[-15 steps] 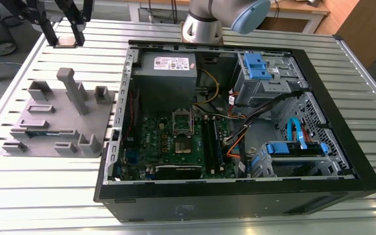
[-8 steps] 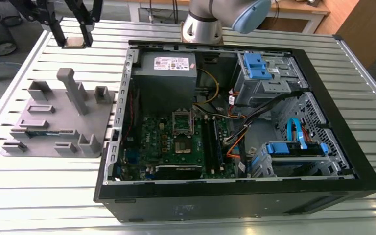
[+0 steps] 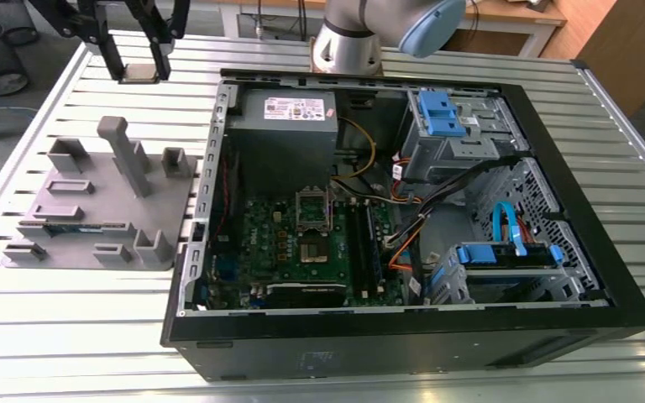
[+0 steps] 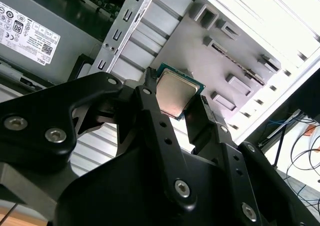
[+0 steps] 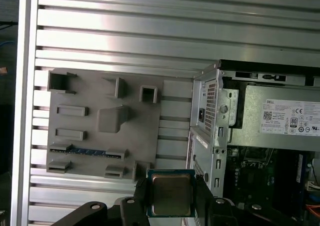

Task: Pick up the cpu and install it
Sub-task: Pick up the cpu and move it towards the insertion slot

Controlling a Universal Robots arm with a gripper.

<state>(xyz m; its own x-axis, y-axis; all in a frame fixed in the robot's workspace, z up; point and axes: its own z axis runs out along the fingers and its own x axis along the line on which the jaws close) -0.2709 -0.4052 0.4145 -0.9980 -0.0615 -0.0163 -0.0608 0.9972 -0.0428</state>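
Okay, exterior view: gripper was clamped on the cpu, held in the air past the grey block tray. Second wrist view: both fingers pinched the cpu by its edges, tray behind it. First wrist view: cpu sat off the tray edge, silvery top visible.

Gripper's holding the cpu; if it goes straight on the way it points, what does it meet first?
Likely the slatted table, in the strip between the grey tray and the computer case: the gripper, shut on the cpu, hangs over it. Depth is unclear.
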